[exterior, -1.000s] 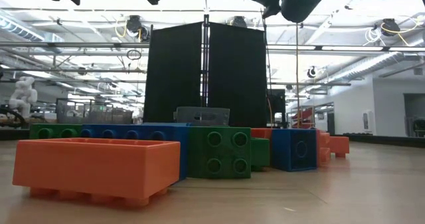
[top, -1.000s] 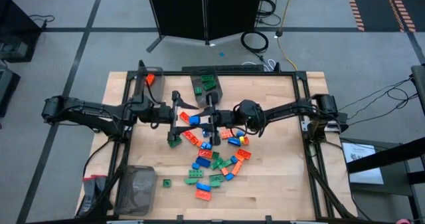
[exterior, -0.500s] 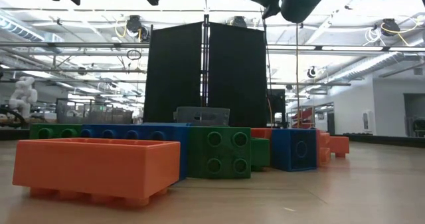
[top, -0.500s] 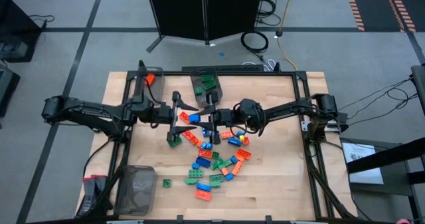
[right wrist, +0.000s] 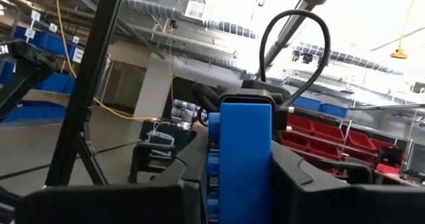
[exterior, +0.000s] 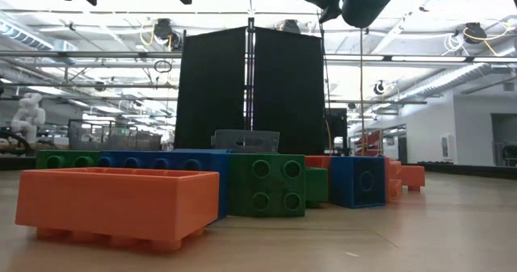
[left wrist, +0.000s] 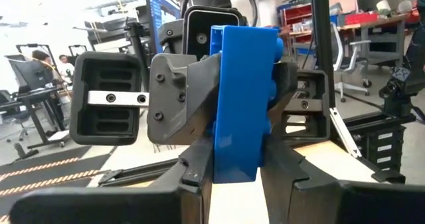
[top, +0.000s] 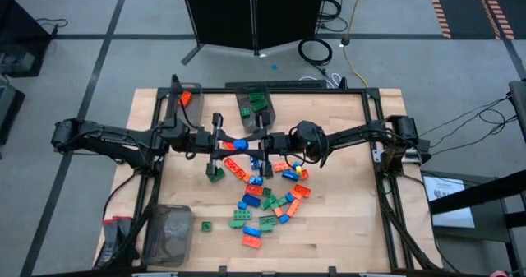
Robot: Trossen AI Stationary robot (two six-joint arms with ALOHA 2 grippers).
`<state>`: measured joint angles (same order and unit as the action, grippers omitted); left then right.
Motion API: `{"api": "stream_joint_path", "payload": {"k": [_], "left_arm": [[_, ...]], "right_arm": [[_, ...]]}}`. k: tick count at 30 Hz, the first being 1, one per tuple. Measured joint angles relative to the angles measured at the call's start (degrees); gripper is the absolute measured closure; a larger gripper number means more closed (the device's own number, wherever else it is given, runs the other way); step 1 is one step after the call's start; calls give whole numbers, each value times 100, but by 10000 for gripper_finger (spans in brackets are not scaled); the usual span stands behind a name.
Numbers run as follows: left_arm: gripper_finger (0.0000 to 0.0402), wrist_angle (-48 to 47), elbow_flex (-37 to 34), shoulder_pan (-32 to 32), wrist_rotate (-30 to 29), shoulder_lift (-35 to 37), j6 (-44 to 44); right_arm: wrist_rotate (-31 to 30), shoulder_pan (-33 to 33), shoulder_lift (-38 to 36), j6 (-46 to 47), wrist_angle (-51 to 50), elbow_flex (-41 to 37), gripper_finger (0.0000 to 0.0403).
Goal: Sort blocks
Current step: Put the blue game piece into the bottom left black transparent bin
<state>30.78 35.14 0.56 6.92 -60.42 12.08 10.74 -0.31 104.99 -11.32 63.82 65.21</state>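
Note:
A blue block (top: 240, 145) hangs in the air over the middle of the table, and both grippers are shut on it. My left gripper (top: 228, 144) reaches it from the table's left, my right gripper (top: 253, 147) from the table's right. In the left wrist view the blue block (left wrist: 239, 104) stands upright, with the right gripper behind it. More blocks (top: 267, 203) in orange, green and blue lie loose on the table below. In the low view an orange block (exterior: 117, 203) and a green block (exterior: 262, 183) rest on the tabletop. My left gripper pinches the blue block's near end (left wrist: 222, 164) between its two fingers, one on the studded face and one on the opposite face. The fingers (left wrist: 192, 171) come level from the table's left. The block is lifted clear of the table. My right gripper pinches the block's other end (right wrist: 262, 177) between its two fingers, again across the studded face and its opposite. The fingers (right wrist: 299, 181) come from the table's right. The block stands on edge between them, off the table.
A bin (top: 255, 104) with green blocks stands at the far middle. Another bin (top: 182, 100) with an orange block is at the far left, and a third bin (top: 168, 234) at the near left. The table's frame rails (top: 374, 145) run along its sides.
My left gripper has shut on the blue block that my right gripper holds: its fingers stood wide apart on either side and now meet on the block. Neither arm has moved, and the block has stayed where it was.

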Motion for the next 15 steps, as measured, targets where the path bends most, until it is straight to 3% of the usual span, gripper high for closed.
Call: {"api": "stream_joint_path", "payload": {"k": [7,15], "left_arm": [[324,-16,0,0,-12,-2,-55],[326,-35,0,4,-127,-9,-162]], "right_arm": [[-29,-2,0,99,-30,0,320],[-251,6,2,28,-58,0,197]]}}
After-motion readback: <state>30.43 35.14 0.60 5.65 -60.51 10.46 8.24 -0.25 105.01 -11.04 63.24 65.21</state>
